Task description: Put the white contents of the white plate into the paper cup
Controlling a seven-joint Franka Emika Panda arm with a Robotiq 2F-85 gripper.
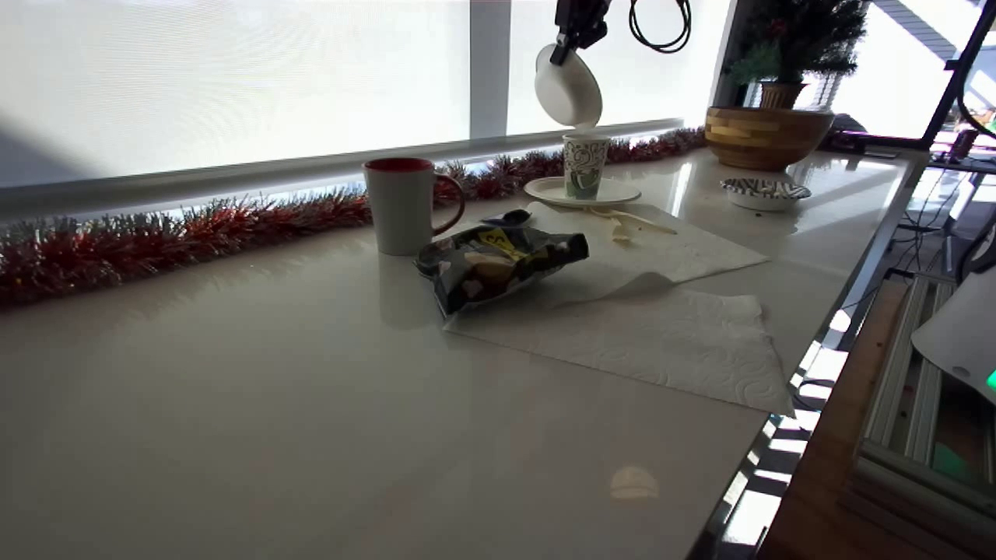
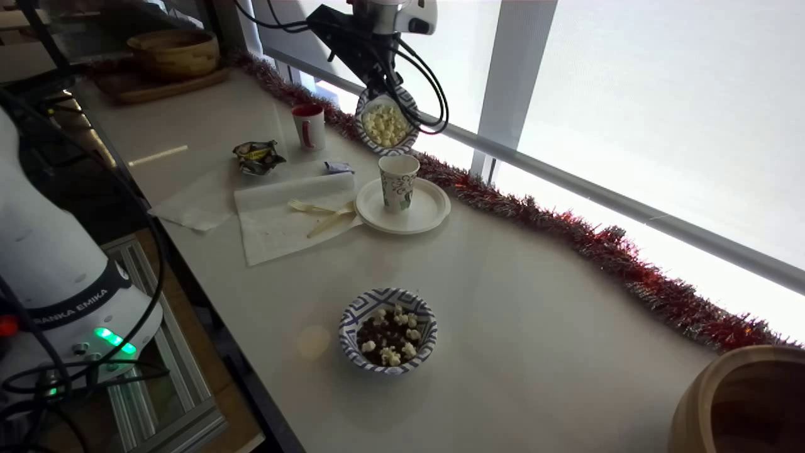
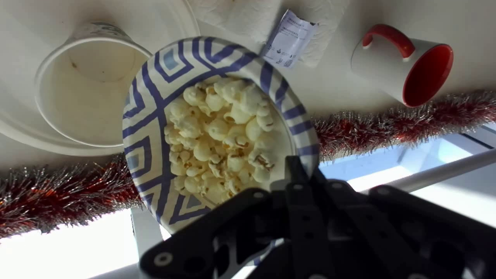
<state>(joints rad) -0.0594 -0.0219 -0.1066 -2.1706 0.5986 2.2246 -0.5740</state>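
Note:
My gripper (image 3: 306, 170) is shut on the rim of a paper bowl, plain white outside (image 1: 566, 89) and blue-patterned inside (image 3: 141, 135). The bowl (image 2: 390, 150) holds white popcorn (image 3: 217, 139), also seen in an exterior view (image 2: 385, 124). It is steeply tilted, its lower edge just above and beside the paper cup's mouth. The paper cup (image 1: 585, 167) stands upright on the round white plate (image 1: 541, 189); both cup (image 2: 398, 189) and plate (image 2: 434, 207) show in an exterior view. In the wrist view, the visible inside of the cup (image 3: 91, 89) shows no popcorn.
A white mug with red inside (image 1: 401, 206) and a dark snack packet (image 1: 498, 260) stand near paper towels (image 2: 289, 220) with wooden cutlery (image 2: 330, 220). Red tinsel (image 2: 566, 233) runs along the window. A second patterned bowl (image 2: 349, 333) and wooden bowls (image 1: 766, 136) are on the table.

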